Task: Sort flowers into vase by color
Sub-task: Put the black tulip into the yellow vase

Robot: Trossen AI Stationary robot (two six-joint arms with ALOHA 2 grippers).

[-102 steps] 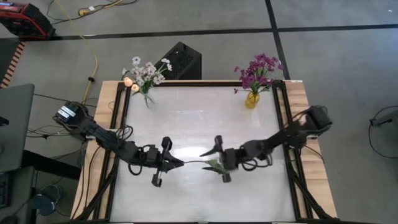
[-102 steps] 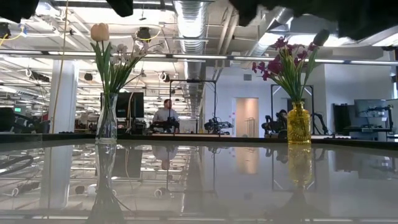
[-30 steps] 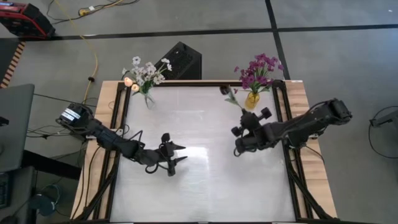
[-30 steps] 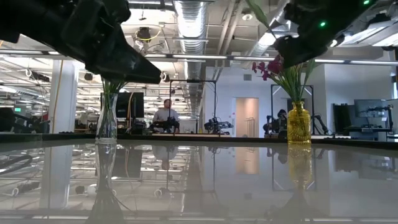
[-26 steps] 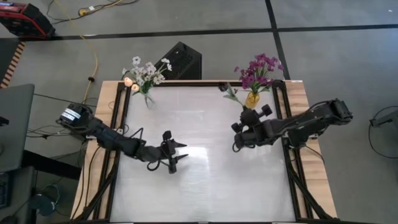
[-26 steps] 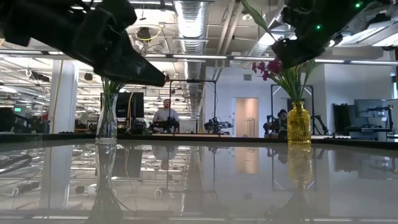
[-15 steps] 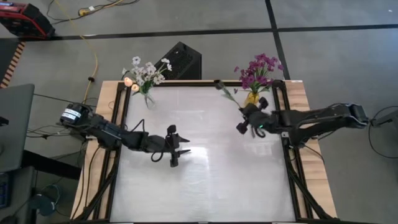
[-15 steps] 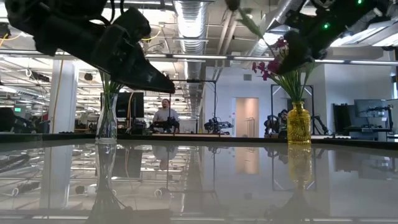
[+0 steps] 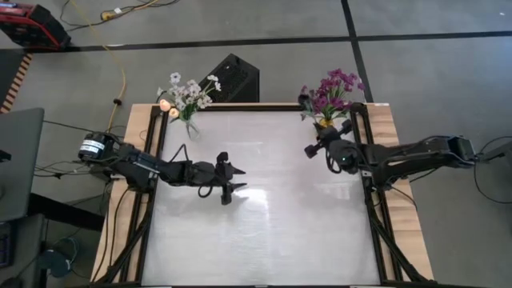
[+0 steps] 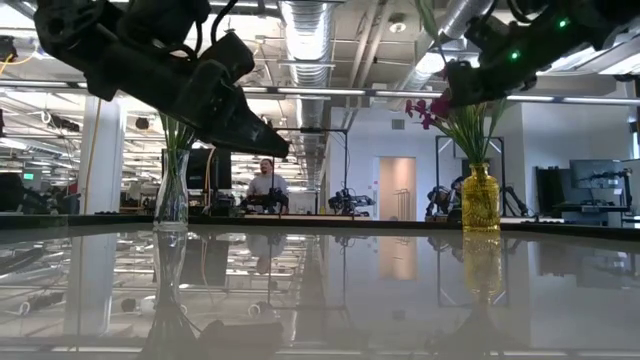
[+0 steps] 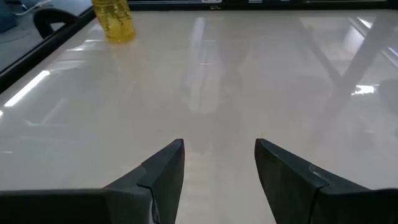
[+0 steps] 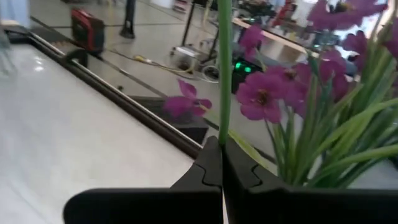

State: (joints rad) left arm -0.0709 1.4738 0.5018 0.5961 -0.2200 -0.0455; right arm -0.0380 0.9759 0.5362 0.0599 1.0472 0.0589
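Your right gripper (image 12: 221, 163) is pinched tight on a green stem (image 12: 224, 74), right beside the purple flowers (image 9: 334, 90) in the yellow vase (image 10: 480, 199). Your left gripper (image 11: 219, 163) hangs over the table (image 9: 264, 224) with its fingers apart, holding nothing.

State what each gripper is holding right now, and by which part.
The right gripper has its jaws shut on a flower's green stem, beside the purple flowers in the yellow vase. The left gripper is open and holds nothing.

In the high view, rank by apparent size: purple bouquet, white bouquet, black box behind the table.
1. Black box.
2. Purple bouquet and white bouquet: look about alike, so I won't rank them; the right gripper sits beside the purple one.
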